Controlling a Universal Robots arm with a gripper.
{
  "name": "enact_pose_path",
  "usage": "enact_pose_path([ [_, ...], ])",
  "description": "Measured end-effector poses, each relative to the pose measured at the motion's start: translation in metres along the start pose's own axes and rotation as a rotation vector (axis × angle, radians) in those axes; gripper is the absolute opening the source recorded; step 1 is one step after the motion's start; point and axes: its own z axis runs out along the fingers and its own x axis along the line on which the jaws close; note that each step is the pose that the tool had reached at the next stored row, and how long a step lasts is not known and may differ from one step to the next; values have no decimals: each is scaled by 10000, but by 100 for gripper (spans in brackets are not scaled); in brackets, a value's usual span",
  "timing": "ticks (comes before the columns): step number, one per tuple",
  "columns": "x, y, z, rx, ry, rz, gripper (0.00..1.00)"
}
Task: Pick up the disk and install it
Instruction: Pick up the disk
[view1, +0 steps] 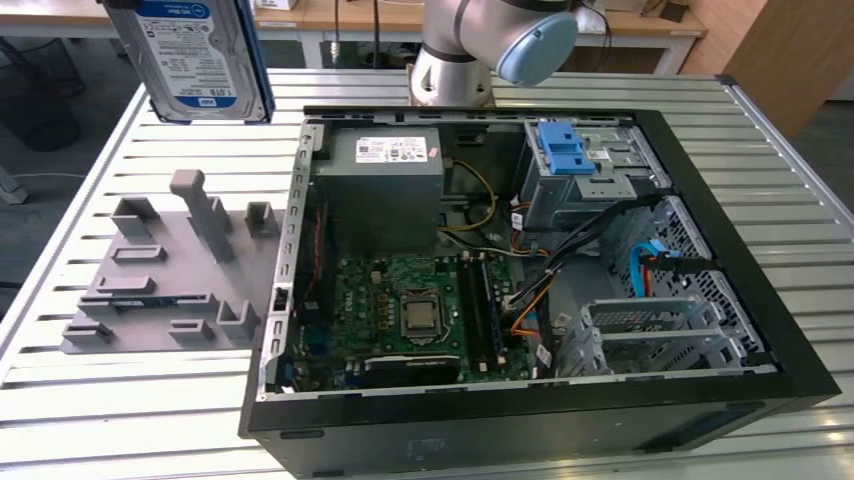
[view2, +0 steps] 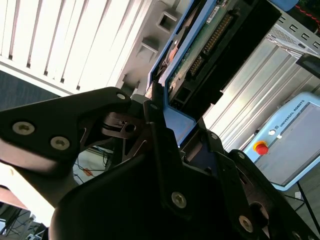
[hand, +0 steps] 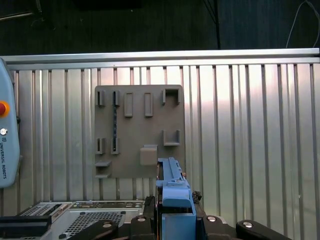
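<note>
Holding the disk (view1: 203, 60) by its blue frame in the tool (hand: 174, 207), high above the surface (view1: 67, 160) beside the computer case (view1: 534, 430); upper part cropped in the exterior view.

Exterior view high, wrist views near disk (view2: 210, 35) (hand: 176, 197)

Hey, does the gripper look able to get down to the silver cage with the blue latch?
Probably yes: the case is open and nothing covers the cage, though the gripper holds the disk.
</note>
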Motion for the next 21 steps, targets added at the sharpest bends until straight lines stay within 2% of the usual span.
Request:
enact_pose_path([
  [5,17,-1,0,0,0,0,36],
  [10,120,-5,0,1,-1,0,36],
  [13,143,-11,-1,-1,0,0,36],
  [18,145,-167,-2,-6,-1,0,36],
  [21,144,-226,-3,-7,-1,0,36],
])
